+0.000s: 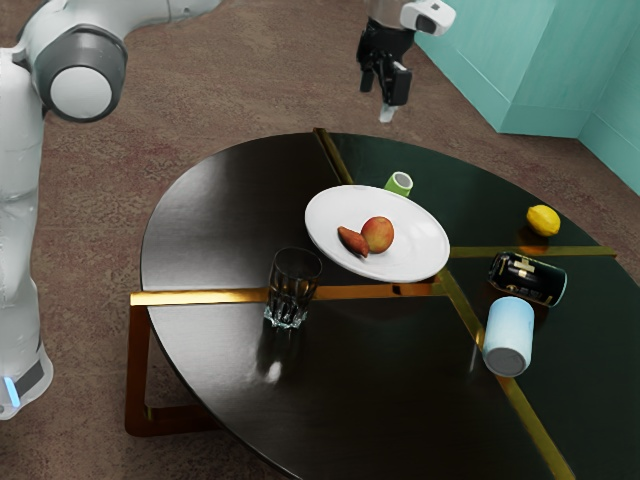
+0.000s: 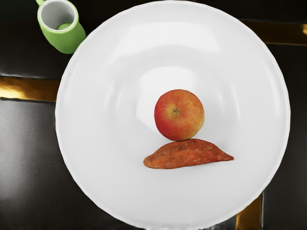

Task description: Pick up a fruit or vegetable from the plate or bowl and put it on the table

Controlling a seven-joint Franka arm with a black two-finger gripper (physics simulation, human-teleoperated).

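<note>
Apple (image 2: 179, 115) and sweet potato (image 2: 186, 154) lay ungrasped on the plate (image 2: 96, 167).
The plate's shallow well presumably accounted for their contact; the end effector (image 1: 379, 99) was above, fingers apart, likely to admit either item.

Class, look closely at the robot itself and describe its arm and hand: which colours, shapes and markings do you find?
My arm is whitish and rounded, with a dark grey collar around a pale disc and a blue strip low down. My hand is black and angular, pale at its lower end.
</note>
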